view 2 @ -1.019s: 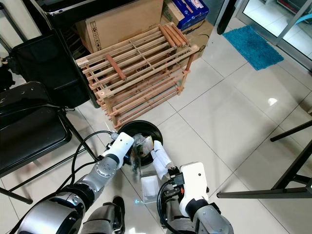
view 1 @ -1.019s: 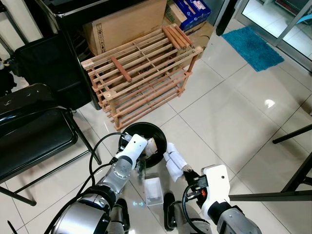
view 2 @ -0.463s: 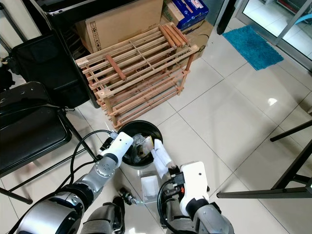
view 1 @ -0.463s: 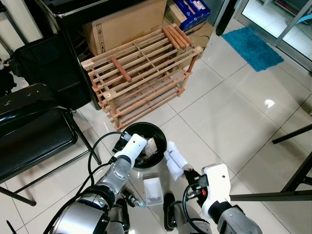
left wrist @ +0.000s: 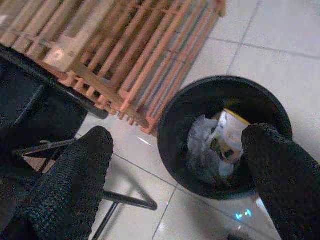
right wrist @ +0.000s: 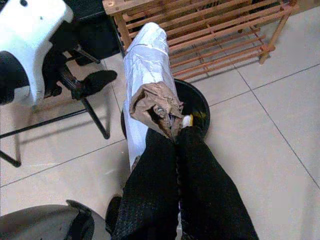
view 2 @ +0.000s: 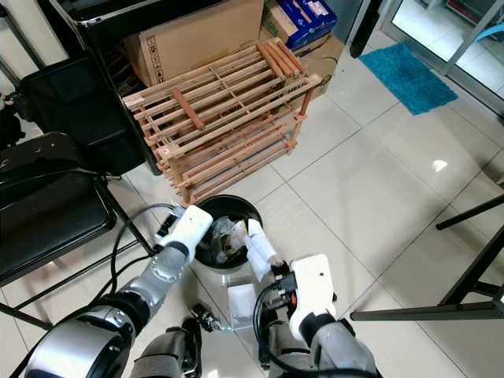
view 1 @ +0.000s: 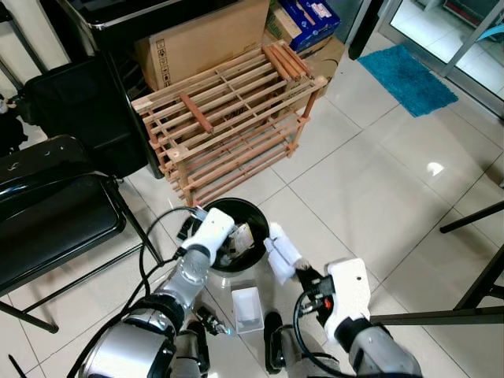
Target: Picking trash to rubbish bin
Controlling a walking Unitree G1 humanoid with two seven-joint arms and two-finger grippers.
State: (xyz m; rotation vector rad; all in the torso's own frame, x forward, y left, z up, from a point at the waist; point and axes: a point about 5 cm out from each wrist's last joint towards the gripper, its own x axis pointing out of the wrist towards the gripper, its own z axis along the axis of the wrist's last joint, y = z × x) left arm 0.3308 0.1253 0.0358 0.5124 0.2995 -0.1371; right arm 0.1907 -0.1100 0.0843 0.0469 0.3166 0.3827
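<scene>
The right tool [right wrist: 175,131] is clamped on a white wrapped roll [right wrist: 145,60], holding it just beside the black bin [view 1: 260,216] on the floor. The left tool [left wrist: 175,165] hovers above the bin with its fingers [left wrist: 75,180] apart. Trash [left wrist: 215,147] lies inside the bin.

White wrapped trash [right wrist: 147,65] hangs tilted just beside the round black bin [view 1: 260,236], which holds crumpled wrappers [left wrist: 212,145].

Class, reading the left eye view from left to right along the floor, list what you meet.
Black folding chair → round black rubbish bin → white wrapped trash bundle → white glare spot on the tiles.
</scene>
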